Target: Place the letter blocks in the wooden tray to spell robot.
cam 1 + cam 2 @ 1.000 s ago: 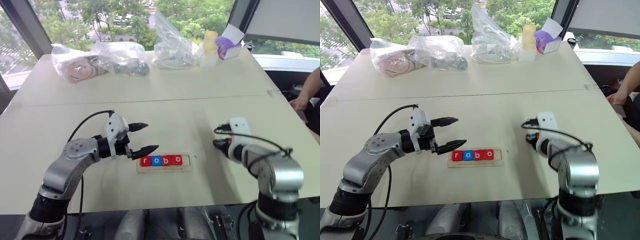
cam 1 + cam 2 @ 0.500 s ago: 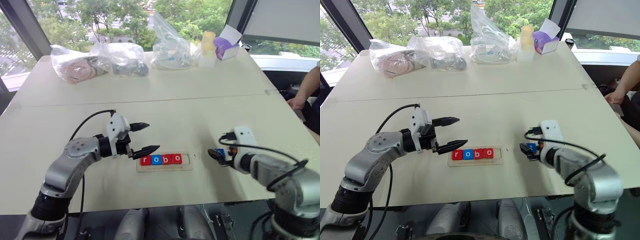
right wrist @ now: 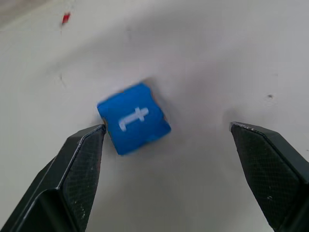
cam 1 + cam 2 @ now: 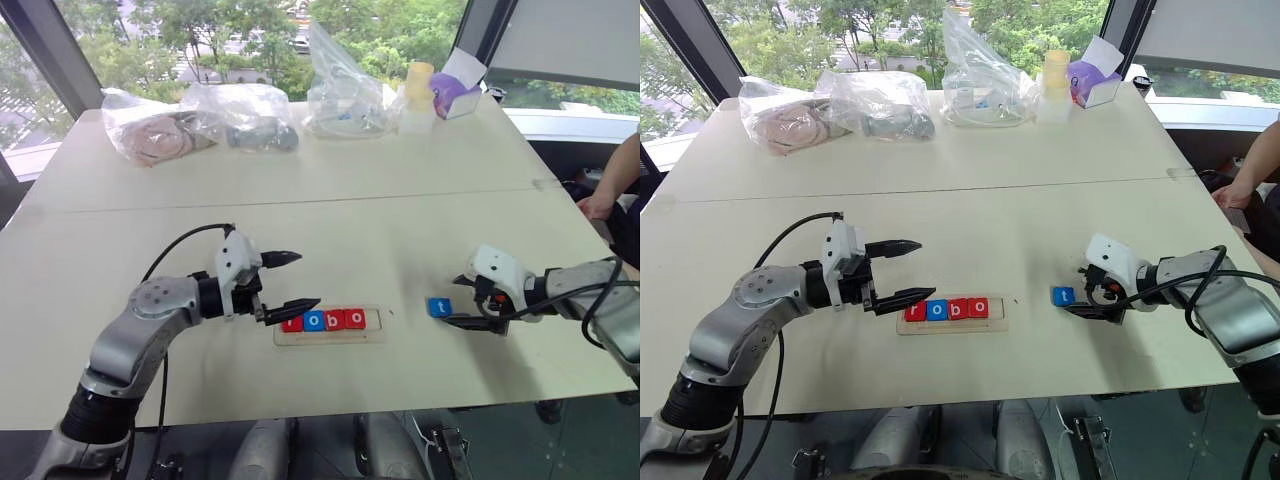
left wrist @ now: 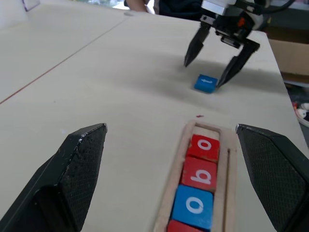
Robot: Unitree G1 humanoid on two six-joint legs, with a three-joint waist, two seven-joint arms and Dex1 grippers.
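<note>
The wooden tray holds r, o, b, o, while the blue t block lies loose on the table to its right, beside my wide-open right gripper; my left gripper gapes empty at the tray's left end.

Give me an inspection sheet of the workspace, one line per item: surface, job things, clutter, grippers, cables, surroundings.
Surface: pale table, seam across the middle.
Job's things: wooden tray holds r, o, b, o; last slot empty. Blue t block lies on the table right of the tray.
Clutter: plastic bags, a yellow-capped bottle and a purple box at the far edge.
Grippers: left gripper open, by the tray's left end. Right gripper open, beside the t block, holding nothing.
Cables: black cable loops over the left arm; more on the right arm.
Surroundings: windows with trees; a person's arm at far right.
</note>
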